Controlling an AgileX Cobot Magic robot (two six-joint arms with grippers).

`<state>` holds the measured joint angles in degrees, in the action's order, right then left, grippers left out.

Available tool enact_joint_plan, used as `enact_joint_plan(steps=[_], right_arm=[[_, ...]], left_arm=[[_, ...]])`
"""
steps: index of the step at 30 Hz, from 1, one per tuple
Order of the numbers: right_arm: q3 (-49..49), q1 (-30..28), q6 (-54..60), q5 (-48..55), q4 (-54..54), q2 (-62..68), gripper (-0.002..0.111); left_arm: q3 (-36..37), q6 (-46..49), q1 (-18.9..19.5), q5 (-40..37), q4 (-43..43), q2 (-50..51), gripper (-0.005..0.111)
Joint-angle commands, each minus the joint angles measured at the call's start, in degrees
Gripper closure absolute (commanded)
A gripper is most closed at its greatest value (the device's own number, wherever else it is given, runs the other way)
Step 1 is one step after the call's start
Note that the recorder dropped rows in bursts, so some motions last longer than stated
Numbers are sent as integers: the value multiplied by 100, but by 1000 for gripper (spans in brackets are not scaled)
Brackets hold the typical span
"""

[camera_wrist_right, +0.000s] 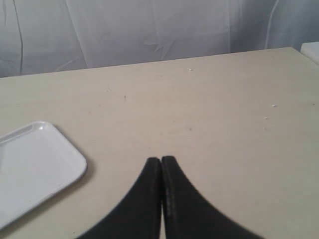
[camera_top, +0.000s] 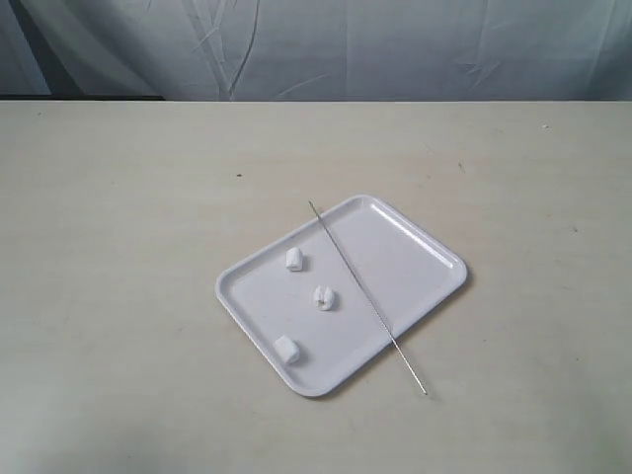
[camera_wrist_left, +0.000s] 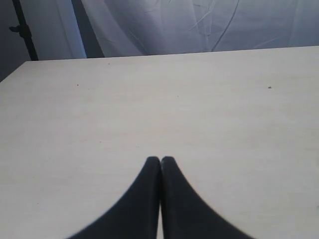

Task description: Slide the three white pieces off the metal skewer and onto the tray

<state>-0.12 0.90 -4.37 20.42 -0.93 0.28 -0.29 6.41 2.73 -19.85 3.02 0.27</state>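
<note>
- Left gripper (camera_wrist_left: pixel 160 159): jaws pressed together, nothing between them, hanging above bare table (camera_wrist_left: pixel 209 114); no tray or skewer in the left wrist view.
- Right gripper (camera_wrist_right: pixel 161 159): likewise closed tip to tip and empty, above bare tabletop, with a rounded corner of the tray (camera_wrist_right: pixel 35 164) showing just off to one side in the right wrist view.
- Neither gripper visible in the exterior view, so both well apart from the work; judging by that tray corner, right arm the nearer of the two, with the tray lying to its left.
- The tray (camera_top: pixel 420 259) near the middle of the table, turned at an angle, glossy white with a low rim.
- The metal skewer (camera_top: pixel 366 296) thin, straight, silver-grey and bare, resting diagonally across the tray's rim, long axis from far-left to near-right, both ends overhanging, the near-right end reaching well out onto the table.
- The three white pieces (camera_top: pixel 324 295) small, blocky, soft-looking, all inside the tray on the skewer's left: far piece (camera_top: pixel 294 259), middle one clearly apart from the rod, near piece (camera_top: pixel 286 348) close to the near rim.
- Judged complete: nothing left threaded, no further grasp apparently needed; for any tidy-up of the skewer, its overhanging near-right end the easier hold for the right arm.
</note>
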Motion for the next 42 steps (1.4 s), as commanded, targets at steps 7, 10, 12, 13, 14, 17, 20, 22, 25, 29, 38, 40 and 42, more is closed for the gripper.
enact_joint_plan(steps=[7,10,12,13,14,17,20,22,25,29,38,40,42], right_arm=[[12,-19,573,28,148,-28,109],[12,-19,576,28,175,-28,109],[12,-19,577,28,190,-28,109],[12,-19,577,28,190,-28,109],[12,-19,577,28,190,-28,109],[12,-19,589,27,125,-28,109],[12,-19,589,27,125,-28,109],[12,-19,589,27,125,-28,109],[12,-19,590,27,45,-28,109],[12,-19,590,27,33,-28,109],[12,-19,590,27,33,-28,109],[12,-19,590,27,33,-28,109],[12,-19,590,27,33,-28,109]], left_arm=[[29,4,10,87,-8,-27,107],[29,4,10,50,-8,-27,107],[29,4,10,50,-8,-27,107],[29,4,10,50,-8,-27,107],[29,4,10,50,-8,-27,107],[29,4,10,50,-8,-27,107],[29,4,10,50,-8,-27,107],[29,4,10,50,-8,-27,107],[29,4,10,50,-8,-27,107],[29,4,10,50,-8,-27,107],[29,4,10,61,-8,-27,107],[29,4,10,61,-8,-27,107],[29,4,10,61,-8,-27,107]])
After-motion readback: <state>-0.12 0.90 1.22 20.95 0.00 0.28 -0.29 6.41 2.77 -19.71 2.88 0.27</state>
